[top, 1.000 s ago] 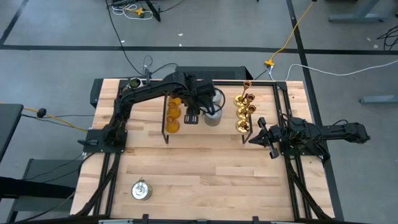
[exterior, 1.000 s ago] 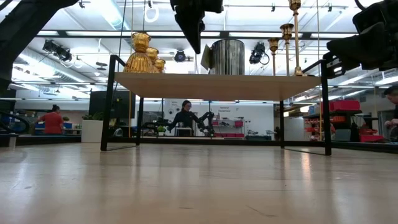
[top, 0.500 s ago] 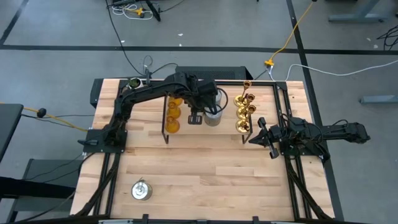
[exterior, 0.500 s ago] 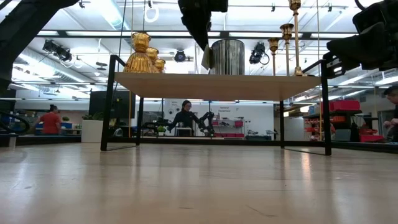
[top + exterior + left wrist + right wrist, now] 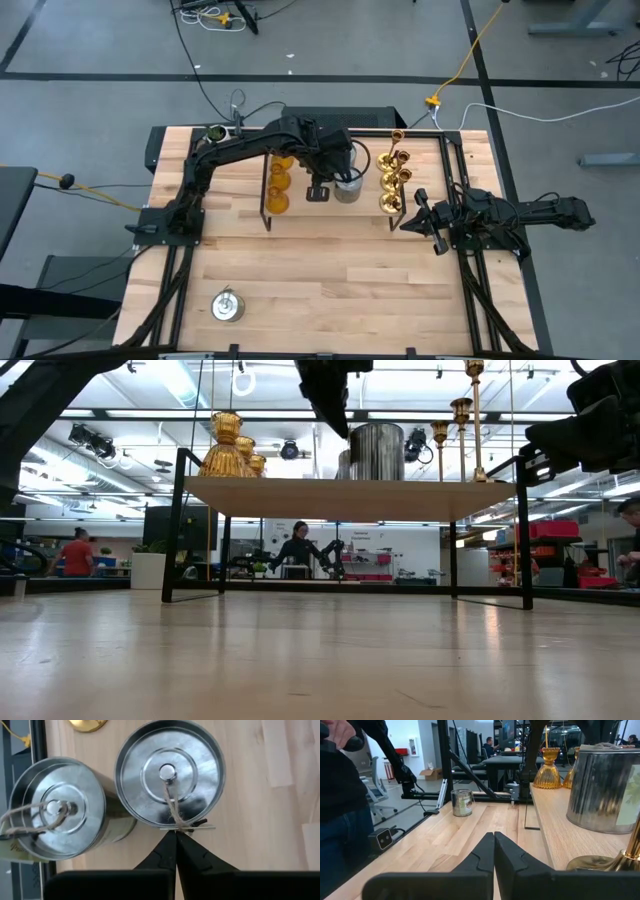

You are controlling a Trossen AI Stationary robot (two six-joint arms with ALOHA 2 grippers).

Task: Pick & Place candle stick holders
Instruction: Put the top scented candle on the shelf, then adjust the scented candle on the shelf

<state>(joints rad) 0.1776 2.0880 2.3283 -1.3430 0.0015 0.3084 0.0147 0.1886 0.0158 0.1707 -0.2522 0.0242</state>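
1. At the near left of the tabletop (image 5: 330, 270), seen from above, one silver can-shaped holder (image 5: 227, 305) stands alone, well apart from everything else.
2. Farther back is a wooden rack (image 5: 330, 205) with black wire sides. On its left end stand the amber holders (image 5: 279, 183).
3. The left hand (image 5: 318, 190) hangs over the middle of the rack. A second ago its fingers stood apart; now they are clenched. It has also shifted slightly right, toward the silver cans.
4. In the left wrist view the clenched fingertips (image 5: 175, 837) meet at the rim of the grey metal can (image 5: 170, 772), right where its twine loop crosses the edge. They appear to pinch the twine or a thin tag, though I cannot tell which. A second silver can (image 5: 57, 815) stands touching or just beside it.
5. This closing suggests the pick has begun; the can is not yet lifted off the rack.
6. On the rack's right end stand the gold brass holders (image 5: 393, 175).
7. The right hand (image 5: 420, 215), clenched and empty, waits just beside the rack's right end.
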